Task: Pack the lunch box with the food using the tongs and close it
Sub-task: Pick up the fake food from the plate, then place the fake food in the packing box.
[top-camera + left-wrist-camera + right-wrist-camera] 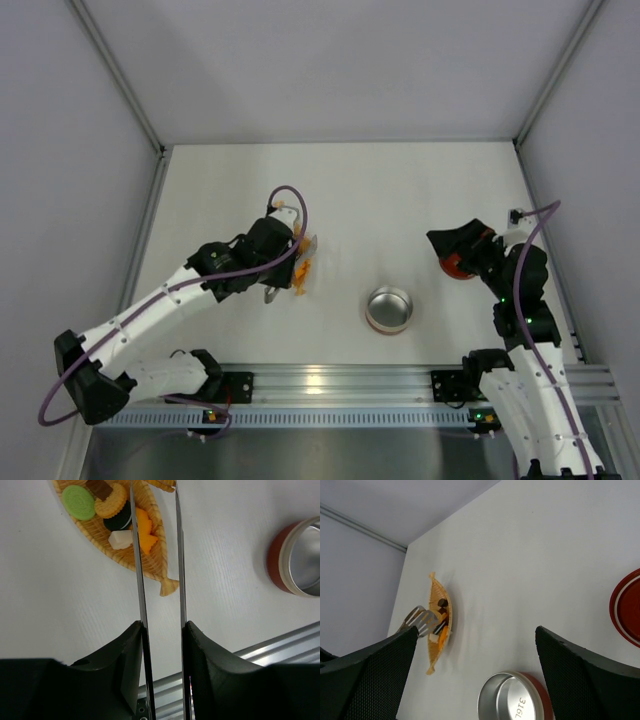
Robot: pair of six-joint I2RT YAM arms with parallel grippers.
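My left gripper (162, 625) is shut on the tongs (140, 580), one slim silver arm against each finger. The tongs reach out over a woven boat-shaped basket (150, 562) of food: a green round (78, 502), a tan biscuit (111, 501), a dark cookie (119, 522), a white cube (120, 539) and an orange piece (143, 530). Their slotted heads (417, 620) hang by the basket (440, 622). The lunch box (389, 309) stands open and empty. My right gripper (476, 630) is open with nothing in it, above the red lid (458, 267).
The aluminium rail (340, 380) runs along the near table edge, just below the tin. White walls close in the table on the left, right and far sides. The red lid (627, 607) lies flat to the right of the tin (512, 700).
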